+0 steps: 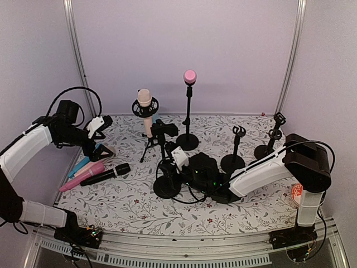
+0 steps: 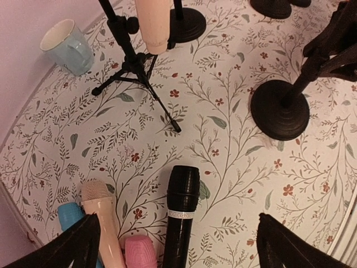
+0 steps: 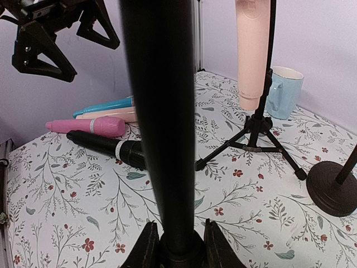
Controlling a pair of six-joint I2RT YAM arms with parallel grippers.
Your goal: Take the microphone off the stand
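The black microphone (image 1: 106, 174) was off its stand. It lay flat on the table (image 1: 128, 207), near the left edge, with its round head pointing toward the middle. A pink microphone (image 1: 83, 175) lay just beside it. I could not tell if the two touched. A pale microphone (image 2: 101, 209) and a blue microphone (image 2: 71, 219) lay next to the pink one, closer to the left wall (image 1: 33, 67).

The left gripper (image 2: 177, 223) hung right above the black microphone. Its jaws were spread wide apart and held nothing. One finger was over the pale and blue microphones, and the other was over bare table.

The black stand (image 1: 166, 188) stood upright on its round foot near the middle of the table. The right gripper (image 3: 182, 243) was low on the stand's pole. Its jaws were squeezed in on the pole, one on each side.

Between the black microphone and the stand's foot there was open flowered table. There was more open table along the front edge.

Behind them stood a tripod (image 2: 134, 70) with a cream microphone (image 1: 145, 106) in it. A blue cup (image 2: 66, 46) sat near the tripod, close to the back left edge.
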